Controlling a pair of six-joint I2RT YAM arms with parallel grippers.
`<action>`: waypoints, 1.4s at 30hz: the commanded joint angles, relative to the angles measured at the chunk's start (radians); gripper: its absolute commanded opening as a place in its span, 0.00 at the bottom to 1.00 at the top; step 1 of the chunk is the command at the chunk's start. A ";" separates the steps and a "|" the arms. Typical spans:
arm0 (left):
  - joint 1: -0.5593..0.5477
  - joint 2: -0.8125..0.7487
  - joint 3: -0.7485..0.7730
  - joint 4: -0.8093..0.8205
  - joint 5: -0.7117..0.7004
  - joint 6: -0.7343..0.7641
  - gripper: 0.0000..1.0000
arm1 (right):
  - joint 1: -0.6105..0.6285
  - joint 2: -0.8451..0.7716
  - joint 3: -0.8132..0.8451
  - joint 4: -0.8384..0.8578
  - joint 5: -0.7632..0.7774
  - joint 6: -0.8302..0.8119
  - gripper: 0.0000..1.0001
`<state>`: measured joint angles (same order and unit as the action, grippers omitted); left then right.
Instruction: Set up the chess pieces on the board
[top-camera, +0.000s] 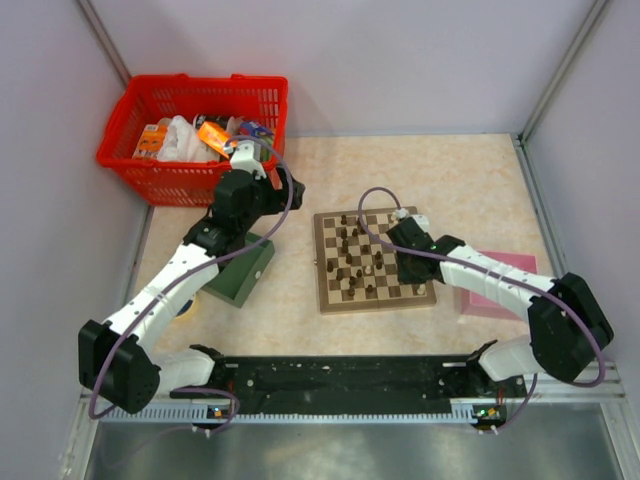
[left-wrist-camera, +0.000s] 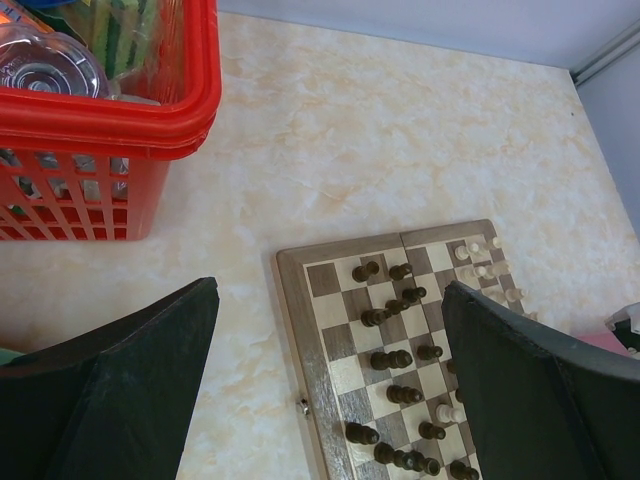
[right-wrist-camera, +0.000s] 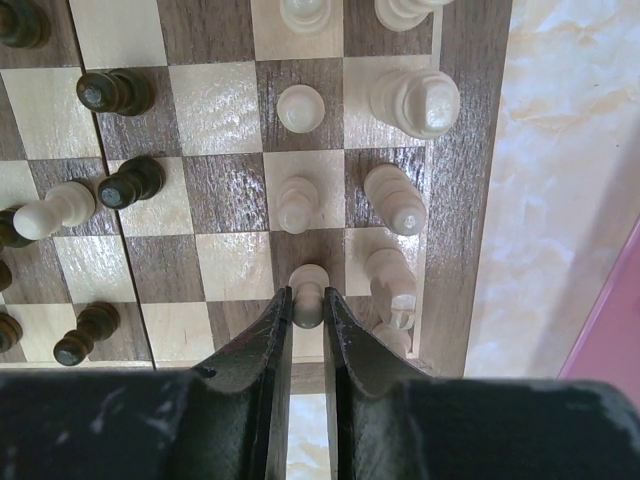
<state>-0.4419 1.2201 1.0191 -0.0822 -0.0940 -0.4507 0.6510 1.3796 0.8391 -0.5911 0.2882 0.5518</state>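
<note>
Pinching a cream pawn (right-wrist-camera: 308, 280) between its two dark fingers (right-wrist-camera: 262, 350), your right gripper (right-wrist-camera: 307, 297) is pressed in on the piece's body. The pawn's round head shows just past the fingertips. The pawn sits in the second row in from the tan border of the board (right-wrist-camera: 465, 200), at the seam between a cream square and a dark one. You cannot tell whether its base touches the wood. A taller cream piece (right-wrist-camera: 392, 285) stands just beside it, on the border side.

Your left gripper (left-wrist-camera: 330, 288) hangs with its jaws spread wide and holds nothing. It is over bare table (left-wrist-camera: 400, 130) between the red basket (left-wrist-camera: 110, 120) and the board's corner, apart from the chess pieces (left-wrist-camera: 392, 358).

No writing can be read: the packets in the basket are too small and blurred.

Counted from above, there is one board, one red basket, one green tray (top-camera: 240, 272) left of the board, one pink box (top-camera: 497, 290) right of it, and two arms. At the right wrist about ten cream pieces show, nine in two rows by the border and one alone among some six dark ones. In the left wrist view about fifteen dark pieces show.
</note>
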 joint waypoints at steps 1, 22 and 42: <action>0.006 0.001 0.009 0.045 0.004 -0.009 0.99 | -0.010 0.018 0.020 0.040 0.017 -0.010 0.15; 0.009 -0.004 0.006 0.047 0.002 -0.005 0.99 | 0.033 -0.065 0.193 -0.050 -0.072 -0.078 0.43; 0.022 -0.021 -0.005 0.052 -0.003 -0.003 0.99 | 0.114 0.268 0.361 0.022 -0.096 -0.069 0.35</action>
<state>-0.4282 1.2201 1.0187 -0.0776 -0.0944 -0.4515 0.7509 1.6394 1.1469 -0.5953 0.1925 0.4858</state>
